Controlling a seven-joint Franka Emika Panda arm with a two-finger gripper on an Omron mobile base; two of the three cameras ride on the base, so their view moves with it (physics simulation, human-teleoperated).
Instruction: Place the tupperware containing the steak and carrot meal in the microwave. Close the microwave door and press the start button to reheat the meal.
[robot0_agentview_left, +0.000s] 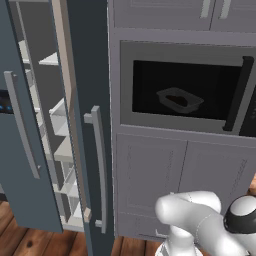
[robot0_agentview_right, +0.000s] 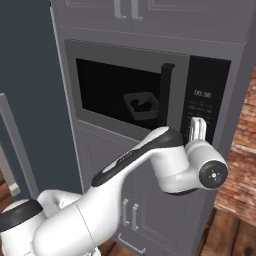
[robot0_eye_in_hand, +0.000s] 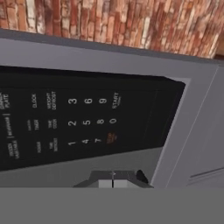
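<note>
A: Microwave door (robot0_agentview_right: 120, 92) is closed, and through its dark glass there's the tupperware (robot0_agentview_right: 141, 106) inside, dark food in it, at nine o'clock from the handle (robot0_agentview_right: 166, 95).

B: And the gripper (robot0_agentview_right: 197, 129)? Fingers pressed together, holding nothing, tips up at the control panel (robot0_agentview_right: 202, 105), just below the keypad.

A: Hand view agrees: closed tips at six o'clock, START key (robot0_eye_in_hand: 115, 100) above.
</note>
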